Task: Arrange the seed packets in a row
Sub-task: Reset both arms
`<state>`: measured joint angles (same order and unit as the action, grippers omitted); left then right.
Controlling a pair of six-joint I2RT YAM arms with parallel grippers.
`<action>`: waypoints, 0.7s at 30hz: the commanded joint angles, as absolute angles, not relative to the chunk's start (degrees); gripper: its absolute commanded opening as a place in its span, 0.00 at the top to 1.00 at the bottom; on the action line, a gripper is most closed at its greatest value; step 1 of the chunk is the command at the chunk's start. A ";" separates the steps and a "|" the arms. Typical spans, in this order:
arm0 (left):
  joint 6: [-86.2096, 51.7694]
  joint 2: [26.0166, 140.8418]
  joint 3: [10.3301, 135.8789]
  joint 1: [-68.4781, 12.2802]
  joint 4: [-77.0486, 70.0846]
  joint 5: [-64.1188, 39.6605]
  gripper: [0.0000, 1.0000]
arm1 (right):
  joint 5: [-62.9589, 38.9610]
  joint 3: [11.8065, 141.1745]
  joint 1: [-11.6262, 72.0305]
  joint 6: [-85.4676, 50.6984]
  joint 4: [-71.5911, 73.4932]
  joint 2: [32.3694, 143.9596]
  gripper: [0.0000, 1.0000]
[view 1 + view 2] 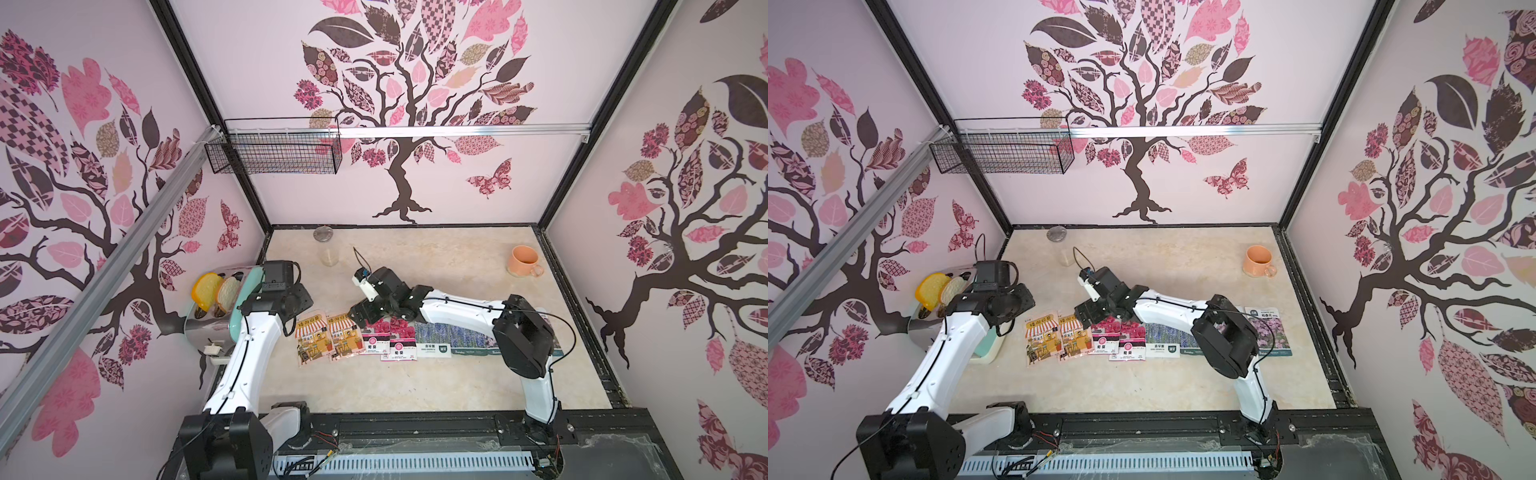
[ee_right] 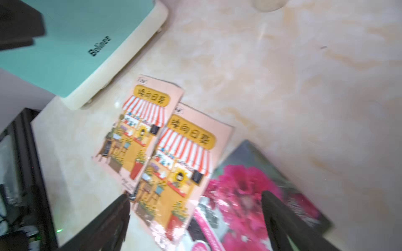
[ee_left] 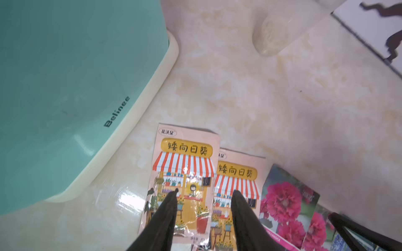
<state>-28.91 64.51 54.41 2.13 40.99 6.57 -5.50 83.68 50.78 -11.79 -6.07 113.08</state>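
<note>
The seed packets lie flat in a row across the table in both top views. From the left come two orange shop packets [image 1: 309, 343] [image 1: 343, 338], two red-pink flower ones [image 1: 374, 343] [image 1: 401, 345], then a lavender one [image 1: 434, 343]. A pink-purple packet [image 1: 1268, 330] ends the row; my right arm hides those between. My left gripper [image 3: 205, 191] hangs open just above the two orange packets [image 3: 185, 173], holding nothing. My right gripper [image 2: 195, 195] stands wide open over the second orange packet [image 2: 182, 156] and the first red-pink one [image 2: 243, 191], and is also empty.
A teal toaster [image 1: 224, 307] with bread slices stands close to the left end of the row. A glass jar [image 1: 328, 253] and its lid [image 1: 323, 234] sit at the back, an orange mug [image 1: 524, 261] at the back right. A wire basket [image 1: 274, 151] hangs on the wall.
</note>
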 commanded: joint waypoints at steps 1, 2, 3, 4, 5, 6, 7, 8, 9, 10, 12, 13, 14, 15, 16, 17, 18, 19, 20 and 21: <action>-28.53 63.21 50.16 2.46 25.18 11.02 0.54 | 2.02 81.18 46.28 -9.52 -4.76 108.59 0.01; -27.21 63.26 48.63 2.48 22.04 11.77 0.53 | 4.18 80.03 45.00 -9.46 -4.89 107.73 0.01; -26.03 63.49 47.22 2.46 18.57 12.70 0.50 | 7.28 78.77 43.64 -9.79 -4.88 106.84 0.01; -24.67 63.91 46.56 2.46 16.85 13.73 0.50 | 9.20 77.33 42.31 -10.33 -4.35 105.80 0.01; -24.01 64.40 46.15 2.41 16.56 15.81 0.50 | 9.41 75.01 40.61 -10.79 -2.98 104.52 0.01; -22.43 65.06 45.34 2.46 14.68 16.96 0.50 | 9.66 72.35 38.89 -11.09 -1.22 103.21 0.01; -20.79 65.56 44.86 2.39 13.45 17.67 0.50 | 10.59 70.11 37.76 -10.89 0.13 101.89 0.01; -20.05 65.97 44.70 2.39 13.04 19.06 0.50 | 13.69 67.45 36.99 -9.85 1.86 100.55 0.01; -18.98 66.09 44.26 2.40 11.87 19.67 0.50 | 18.34 64.79 36.87 -8.54 4.22 99.30 0.01; -18.33 66.01 43.54 2.37 10.61 19.85 0.50 | 21.44 62.51 36.80 -6.98 6.35 98.35 0.01; -17.14 65.81 41.63 2.48 7.51 21.06 0.49 | 25.33 57.98 36.69 -3.42 11.13 96.59 0.01; -16.62 65.88 40.69 2.48 6.02 21.43 0.49 | 25.72 56.89 36.49 -2.29 11.69 96.19 0.01; -15.57 66.18 39.56 2.55 3.72 21.47 0.49 | 25.79 55.78 35.97 -1.37 12.49 95.67 0.01; -14.35 66.78 38.48 2.55 1.49 20.95 0.49 | 26.49 54.54 35.21 -1.52 13.71 95.13 0.01; -13.15 67.39 37.62 2.55 -0.48 20.24 0.49 | 26.48 53.46 34.15 -2.19 14.50 94.53 0.01; -11.73 68.17 36.63 2.55 -2.27 19.38 0.49 | 25.23 52.06 32.51 -3.26 15.32 93.59 0.01; -10.76 68.73 35.56 2.55 -4.21 18.83 0.49 | 24.29 50.56 30.97 -4.67 16.55 92.63 0.01; -9.18 69.17 33.88 2.55 -7.48 17.35 0.49 | 24.02 48.62 29.30 -5.65 18.41 91.65 0.01; -7.53 69.48 31.89 2.63 -11.26 15.54 0.49 | 24.71 46.63 28.10 -5.60 20.80 90.55 0.01; -6.46 69.94 30.31 2.74 -13.98 14.25 0.49 | 25.10 44.97 27.25 -4.90 23.02 89.77 0.01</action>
<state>-12.19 68.88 33.65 2.39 -3.05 17.65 22.52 47.53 30.20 -4.51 15.29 92.79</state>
